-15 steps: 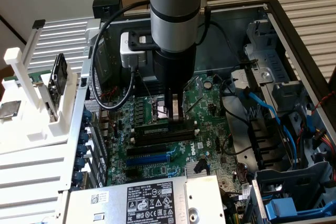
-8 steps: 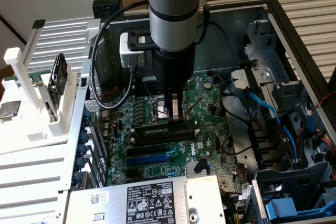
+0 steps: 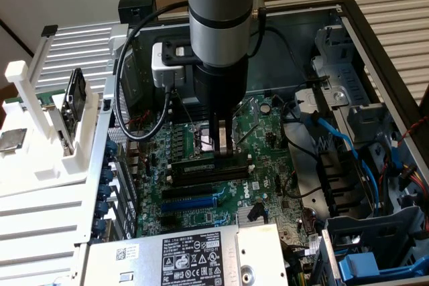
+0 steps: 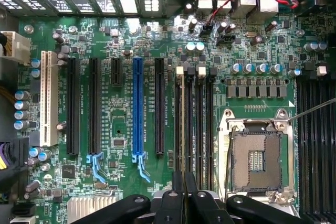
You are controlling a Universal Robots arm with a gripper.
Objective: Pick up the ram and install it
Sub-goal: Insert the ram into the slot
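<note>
Beyond a white plastic rack [image 3: 30,98] at the exterior view's left lies an open case's green motherboard [image 4: 121,119]. Over its long black plastic memory slots [image 4: 202,129], the black gripper [image 3: 224,154] is pinched narrow on the thin green ram [image 3: 198,165], seemingly held edge-down to meet a slot.

An open computer case [image 3: 375,38] holds a green motherboard [image 4: 121,124] with a blue expansion slot [image 4: 137,108] between black slots, a white slot [image 4: 48,98] and an empty CPU socket [image 4: 257,161]. A labelled power supply [image 3: 194,252] sits at the case's near edge, with blue cables [image 3: 342,142] at the exterior view's right. A white plastic stand [image 3: 40,118] is outside the case on the exterior view's left.
</note>
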